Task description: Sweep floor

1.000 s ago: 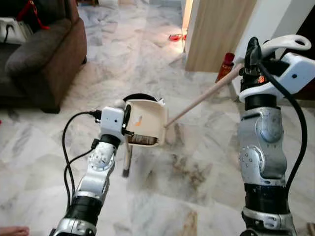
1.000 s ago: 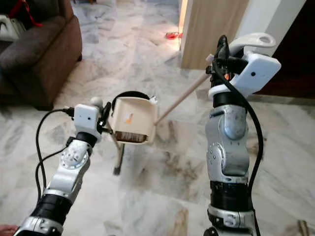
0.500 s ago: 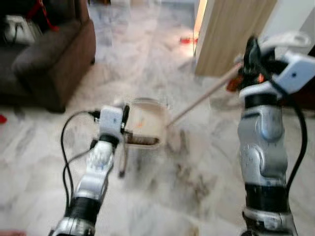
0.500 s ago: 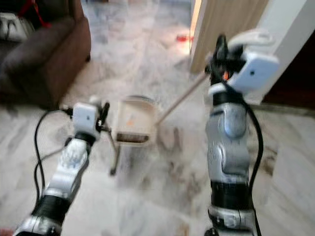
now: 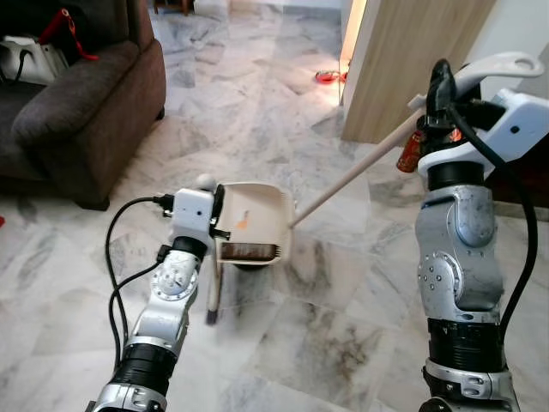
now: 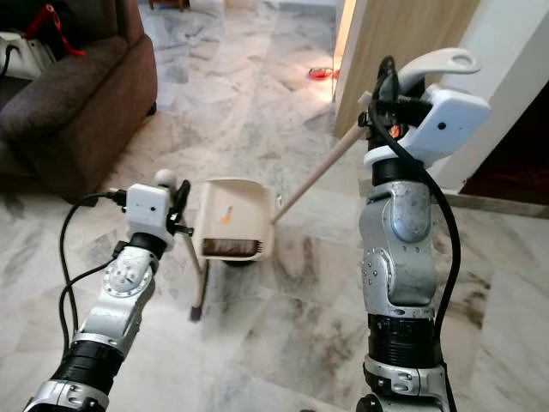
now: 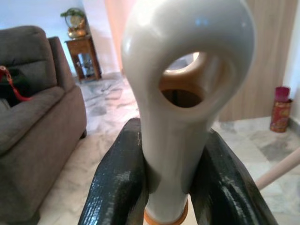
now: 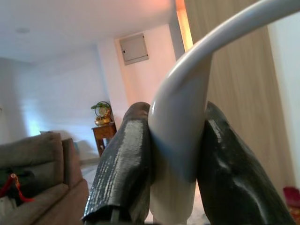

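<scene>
Fingers of the left gripper (image 7: 166, 187) clamp the broom handle; right gripper (image 8: 176, 173) clamps the dustpan handle. Marble floor (image 5: 283, 103), brown sofa (image 5: 77, 103) alongside.

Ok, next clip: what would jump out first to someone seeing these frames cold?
Probably the cream dustpan hanging in mid-frame above the marble floor, held from the right by the right gripper, shut on its white looped handle. Next, the right gripper, raised high on the right and clamped on the dustpan's handle, whose long pale stick slants down to the pan. A dark sofa sits far left.
</scene>
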Motion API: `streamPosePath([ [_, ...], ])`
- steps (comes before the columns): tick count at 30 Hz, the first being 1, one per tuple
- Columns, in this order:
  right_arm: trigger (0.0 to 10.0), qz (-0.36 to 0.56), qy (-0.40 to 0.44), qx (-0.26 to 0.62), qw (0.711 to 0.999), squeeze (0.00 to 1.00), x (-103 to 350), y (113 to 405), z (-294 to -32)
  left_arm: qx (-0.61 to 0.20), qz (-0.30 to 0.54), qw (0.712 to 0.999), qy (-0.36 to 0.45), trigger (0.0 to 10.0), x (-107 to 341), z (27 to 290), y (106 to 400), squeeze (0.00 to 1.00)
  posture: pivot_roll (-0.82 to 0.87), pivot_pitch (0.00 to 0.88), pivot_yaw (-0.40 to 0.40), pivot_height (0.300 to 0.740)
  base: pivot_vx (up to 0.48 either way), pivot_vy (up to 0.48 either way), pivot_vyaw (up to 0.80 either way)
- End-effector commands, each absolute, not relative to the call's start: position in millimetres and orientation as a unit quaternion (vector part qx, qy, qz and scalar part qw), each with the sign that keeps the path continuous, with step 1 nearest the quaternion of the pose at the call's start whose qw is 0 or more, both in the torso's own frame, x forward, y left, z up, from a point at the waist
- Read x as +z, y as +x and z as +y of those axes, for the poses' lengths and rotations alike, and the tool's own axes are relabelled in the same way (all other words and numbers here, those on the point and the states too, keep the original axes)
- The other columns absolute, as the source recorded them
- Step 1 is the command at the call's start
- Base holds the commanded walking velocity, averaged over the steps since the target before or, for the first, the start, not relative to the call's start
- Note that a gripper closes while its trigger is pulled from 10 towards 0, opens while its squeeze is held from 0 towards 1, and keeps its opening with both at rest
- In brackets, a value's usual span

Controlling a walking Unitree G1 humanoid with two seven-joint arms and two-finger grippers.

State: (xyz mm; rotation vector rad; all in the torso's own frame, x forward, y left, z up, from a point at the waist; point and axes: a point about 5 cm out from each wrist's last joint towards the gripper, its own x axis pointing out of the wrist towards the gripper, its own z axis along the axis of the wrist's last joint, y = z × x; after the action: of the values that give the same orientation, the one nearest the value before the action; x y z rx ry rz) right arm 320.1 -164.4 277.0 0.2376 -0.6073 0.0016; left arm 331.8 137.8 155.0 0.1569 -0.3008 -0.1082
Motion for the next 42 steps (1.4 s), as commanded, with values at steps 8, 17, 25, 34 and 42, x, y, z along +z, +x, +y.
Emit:
streamPosePath([
  [8,10.0,-0.340,0.113,-0.005,0.933,0.00,294,312,-169,-0.071,-0.194,0.976,0.075,10.0,174,127,331,0.00,0.06,0.111,-0.023,0.740,0.340,0.000,0.00],
  [17,10.0,-0.341,0.114,-0.003,0.933,0.00,294,312,-169,-0.068,-0.185,0.978,0.073,10.0,167,129,329,0.00,0.07,0.111,-0.022,0.740,0.332,0.000,0.00],
  [25,10.0,-0.341,0.114,-0.003,0.933,0.00,294,312,-169,-0.051,-0.178,0.980,0.066,10.0,164,137,327,0.00,0.07,0.113,-0.023,0.740,0.032,0.283,0.00],
  [34,10.0,-0.341,0.114,-0.004,0.933,0.00,294,312,-169,-0.053,-0.185,0.979,0.072,10.0,166,136,327,0.00,0.07,0.113,-0.023,0.740,0.000,0.150,0.00],
  [42,10.0,-0.340,0.115,-0.003,0.933,0.00,294,312,-170,-0.051,-0.186,0.979,0.068,10.0,168,136,327,0.00,0.07,0.112,-0.024,0.740,0.000,0.000,0.00],
])
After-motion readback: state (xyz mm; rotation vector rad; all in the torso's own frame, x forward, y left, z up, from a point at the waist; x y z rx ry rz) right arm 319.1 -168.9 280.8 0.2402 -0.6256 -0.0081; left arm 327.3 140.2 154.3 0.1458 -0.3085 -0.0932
